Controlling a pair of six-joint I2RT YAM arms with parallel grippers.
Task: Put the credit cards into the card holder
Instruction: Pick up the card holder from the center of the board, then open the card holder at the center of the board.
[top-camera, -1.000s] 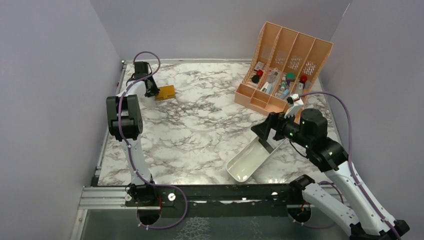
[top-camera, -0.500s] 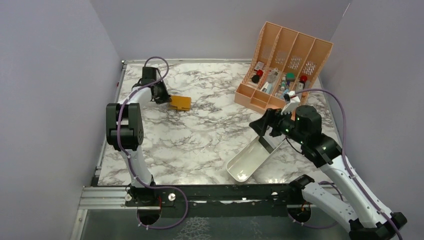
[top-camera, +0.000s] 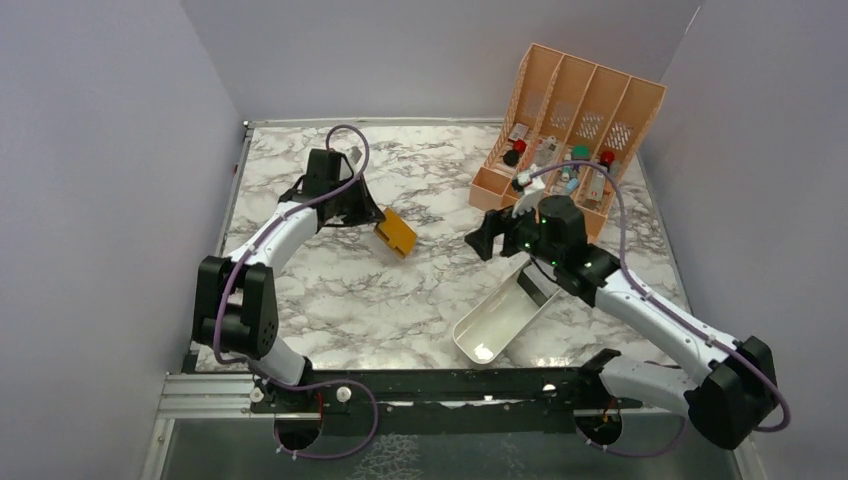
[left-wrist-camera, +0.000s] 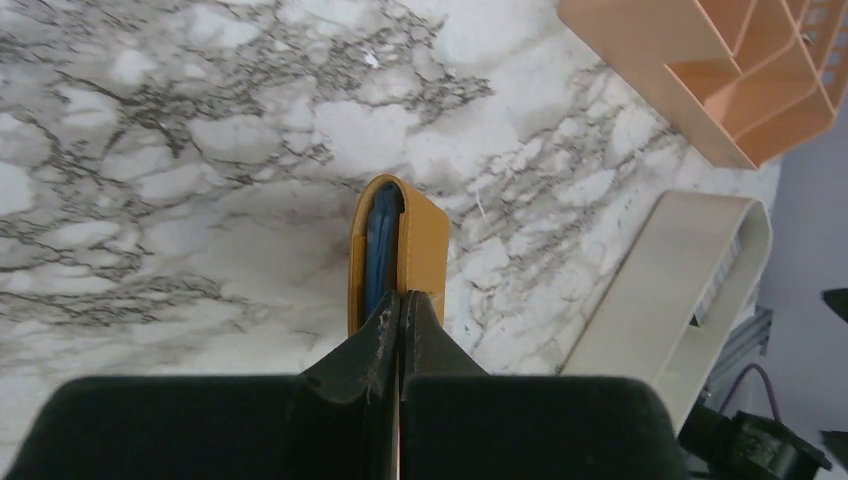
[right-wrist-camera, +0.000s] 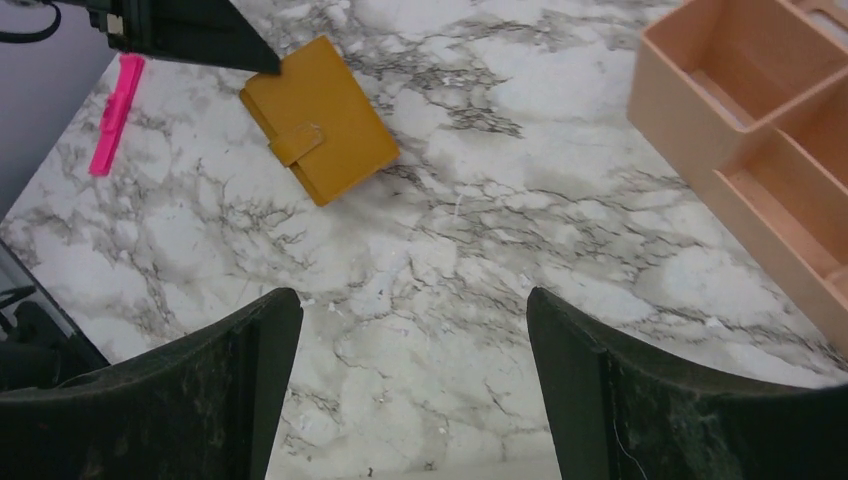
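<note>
Marble table (top-camera: 330, 290). The peach organiser (top-camera: 590, 100) is standing at the far right corner; labels on the small items inside are too small to read. The white tray (top-camera: 495, 325) is lying slantwise by the near edge, right of centre. The right gripper (top-camera: 485, 243) is hovering between tray and organiser, fingers wide apart. The left gripper (left-wrist-camera: 401, 305) is pinching one end of the wallet (top-camera: 396, 231), left of centre, fingers pressed together on it. Blue cards (left-wrist-camera: 380, 245) are sitting edge-on inside the wallet. A pink strip (right-wrist-camera: 115, 115) is lying beside the left gripper.
</note>
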